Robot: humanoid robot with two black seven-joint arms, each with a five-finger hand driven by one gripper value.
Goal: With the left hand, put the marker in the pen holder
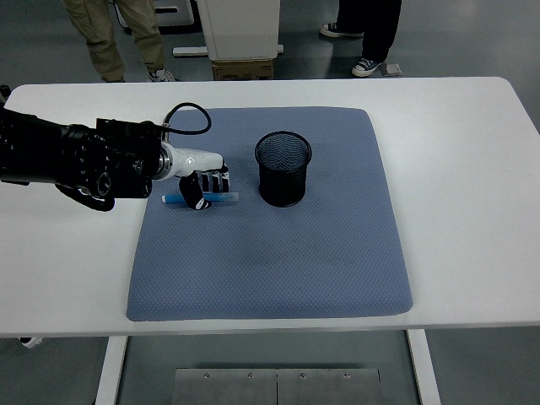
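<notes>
I observe the left hand (205, 184) reaching in from the left over the blue mat (270, 253), fingers curled down around the marker (221, 197). The marker lies flat on the mat, its ends showing on either side of the fingers. The holder (283, 169) stands upright just right of the hand, apart from the marker. I see two people's legs (118, 38) beyond the table (472, 186).

the left hand (202, 181) covers the middle of the marker (224, 197), so its grip stays unclear. two people (126, 34) are cut off above the legs.
</notes>
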